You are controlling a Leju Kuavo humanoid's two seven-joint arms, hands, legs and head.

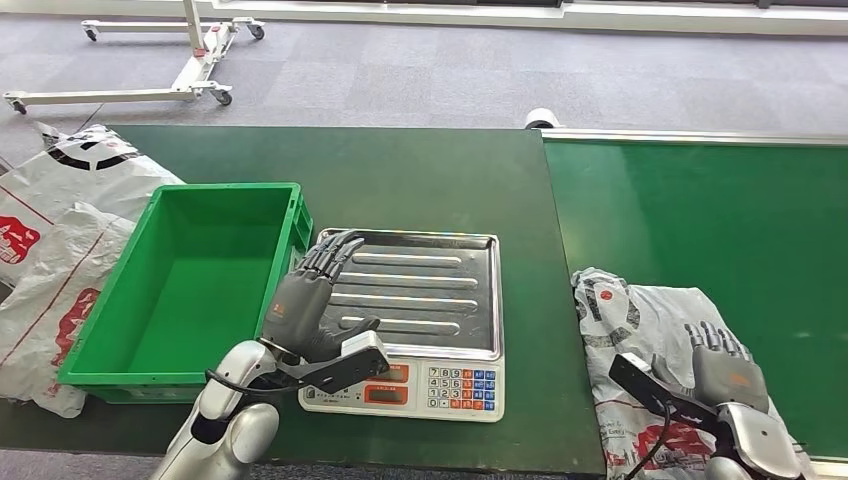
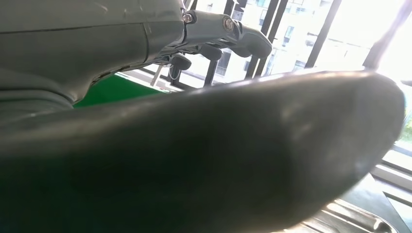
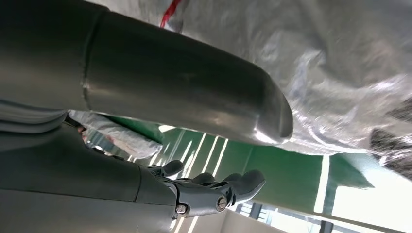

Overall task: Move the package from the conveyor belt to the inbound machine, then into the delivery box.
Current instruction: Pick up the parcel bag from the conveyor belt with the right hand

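Note:
A crumpled white plastic package (image 1: 640,325) with red and black print lies at the near left end of the green conveyor belt (image 1: 720,210). My right hand (image 1: 725,372) is over the package's near right part with its fingers stretched out and nothing between them. In the right wrist view the thumb (image 3: 194,82) lies against the package (image 3: 340,73), and the fingers (image 3: 214,187) stay apart from it. My left hand (image 1: 305,300) hovers open over the left edge of the scale's steel tray (image 1: 440,285). The green delivery box (image 1: 190,285) stands left of the scale, with nothing in it.
The scale's keypad (image 1: 455,388) faces the table's near edge. Several white printed bags (image 1: 60,210) are heaped left of the box. A white wheeled frame (image 1: 180,75) stands on the grey floor behind the table. A white roll (image 1: 541,118) sits at the belt's far corner.

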